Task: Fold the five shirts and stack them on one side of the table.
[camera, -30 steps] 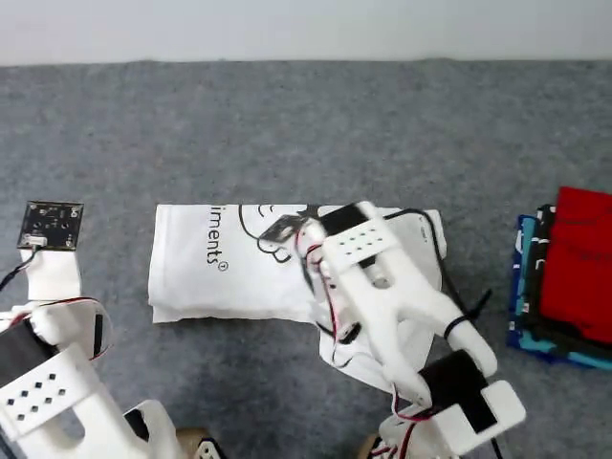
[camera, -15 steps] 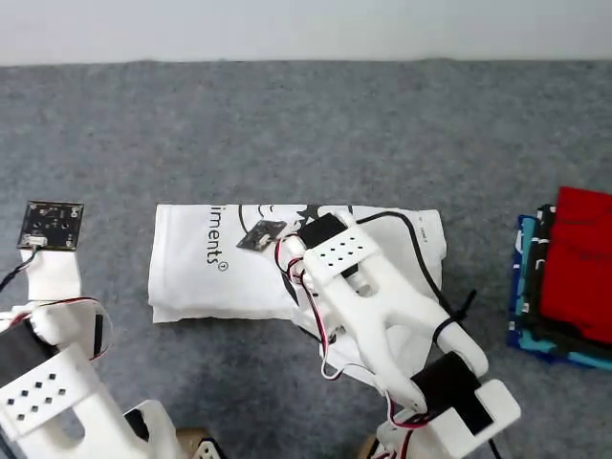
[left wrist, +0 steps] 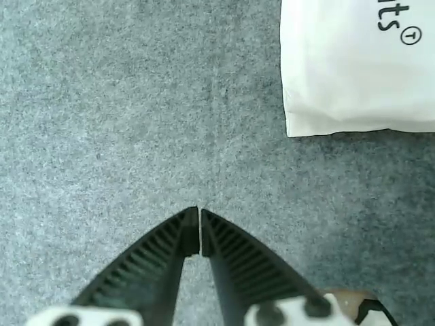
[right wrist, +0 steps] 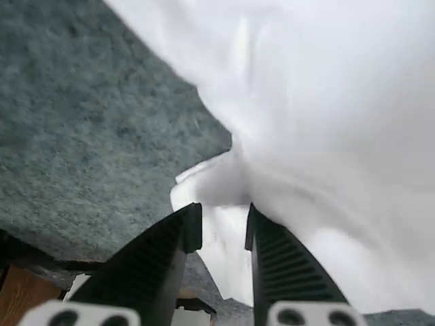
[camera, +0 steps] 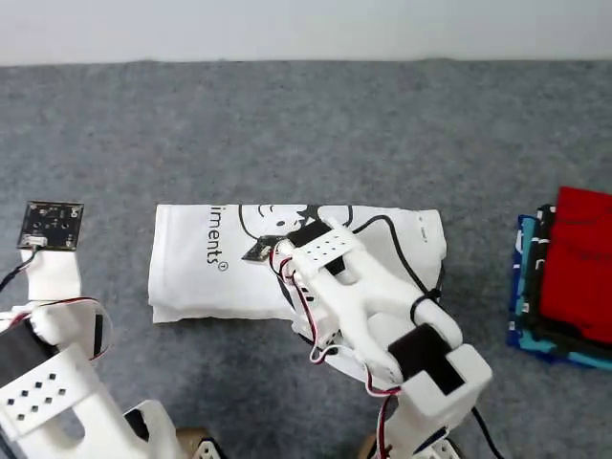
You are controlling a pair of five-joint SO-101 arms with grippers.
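Right tool [right wrist: 221, 219] pinched on fold of white shirt [camera: 201, 277]; over last second arm swung left from shirt's right part to its middle, so fold likely underway. Shirt lay mid-tabletop [camera: 306, 124], half folded. Left tool [left wrist: 199, 229] closed, empty, near shirt corner. Stack of folded shirts [camera: 569, 282] at right edge, well apart. Black cable [camera: 397, 251] across shirt could snag

Spread with speckled grey felt [camera: 316, 124], matted and finely flecked, lit softly and evenly with no hard shadow. Ended against a plain pale wall [camera: 306, 29] along the felt's far edge, in one straight line. Gave way to a sliver of brown wood [right wrist: 12, 299] beyond the felt's near edge.
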